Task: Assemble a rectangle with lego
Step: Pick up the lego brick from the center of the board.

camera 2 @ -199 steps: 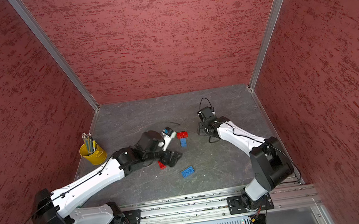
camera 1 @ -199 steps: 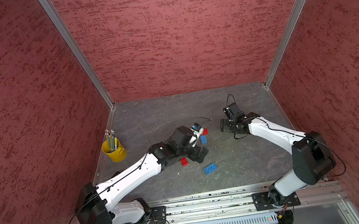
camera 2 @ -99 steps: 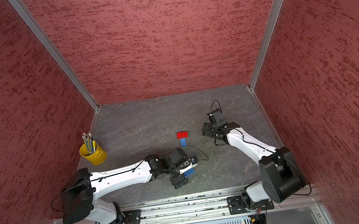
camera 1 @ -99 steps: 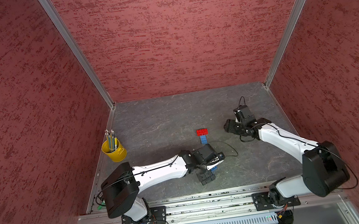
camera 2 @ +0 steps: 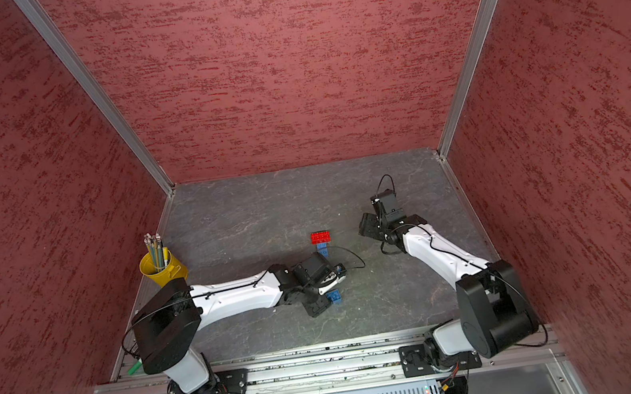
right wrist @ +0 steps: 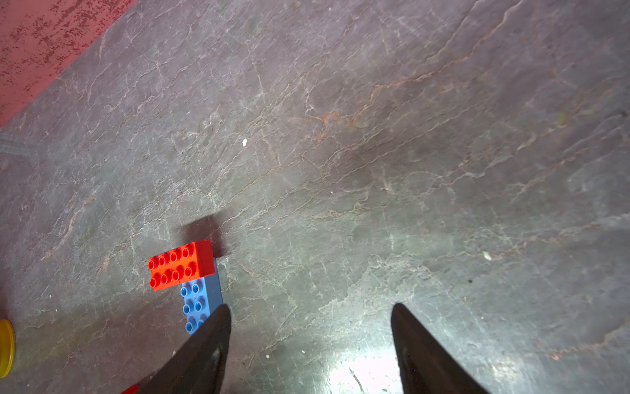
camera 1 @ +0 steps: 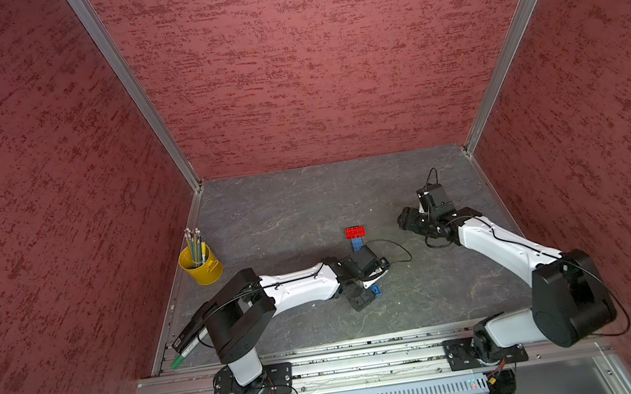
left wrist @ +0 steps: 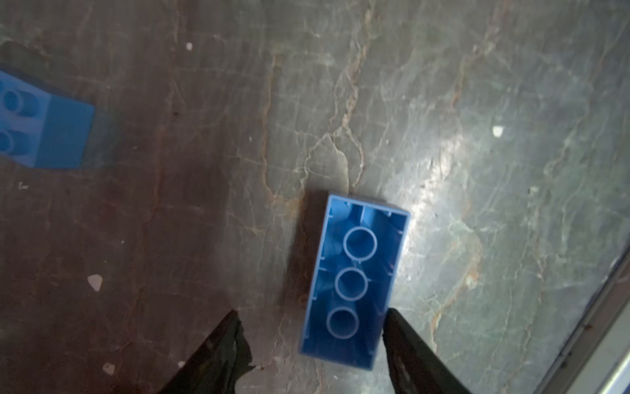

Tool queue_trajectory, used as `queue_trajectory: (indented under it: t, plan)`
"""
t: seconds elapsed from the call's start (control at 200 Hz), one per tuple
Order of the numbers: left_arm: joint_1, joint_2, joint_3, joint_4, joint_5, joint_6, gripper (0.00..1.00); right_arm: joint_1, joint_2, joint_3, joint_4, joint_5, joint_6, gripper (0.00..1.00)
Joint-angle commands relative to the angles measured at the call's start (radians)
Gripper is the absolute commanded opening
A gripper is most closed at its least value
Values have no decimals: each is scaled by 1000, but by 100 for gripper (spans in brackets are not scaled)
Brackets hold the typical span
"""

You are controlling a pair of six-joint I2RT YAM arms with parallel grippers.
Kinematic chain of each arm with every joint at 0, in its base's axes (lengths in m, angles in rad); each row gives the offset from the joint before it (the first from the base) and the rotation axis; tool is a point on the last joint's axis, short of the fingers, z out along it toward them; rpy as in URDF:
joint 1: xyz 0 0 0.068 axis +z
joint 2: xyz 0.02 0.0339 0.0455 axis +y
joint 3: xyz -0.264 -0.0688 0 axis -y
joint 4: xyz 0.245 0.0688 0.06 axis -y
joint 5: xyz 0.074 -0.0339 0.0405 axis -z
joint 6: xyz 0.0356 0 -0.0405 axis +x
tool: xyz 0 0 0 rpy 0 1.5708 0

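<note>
Partly done: red brick (camera 1: 355, 232) joined to blue brick (camera 1: 358, 244) at centre, left gripper (left wrist: 312, 312) loosely astride upturned spare blue brick (left wrist: 354, 283), right gripper (right wrist: 311, 307) wide, empty.

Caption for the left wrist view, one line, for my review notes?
Left gripper straddles an upturned blue brick on the table; a second blue brick lies apart.

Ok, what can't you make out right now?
Small upside-down blue plastic brick: the left gripper covers all but a corner in both top views.
Studded blue brick under the red studded brick: its end is behind a finger of the right gripper, right wrist view.
Red sliver: cut off at that frame's edge.
</note>
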Motion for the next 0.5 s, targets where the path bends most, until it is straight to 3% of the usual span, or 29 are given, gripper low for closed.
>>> queue_trajectory:
  t: [0.0,0.185,0.321,0.496]
  plan:
    - [-1,16,21,42,50,-9,58,-14,-18,-7,21,-6,-4,72]
    - [-3,37,20,43,88,-3,48,-23,-18,-19,26,-11,-4,72]
    - [-3,41,14,46,91,-2,32,-25,-15,-19,28,-13,-1,72]
    - [-2,21,1,64,86,-12,27,-27,-19,-7,24,-18,4,71]
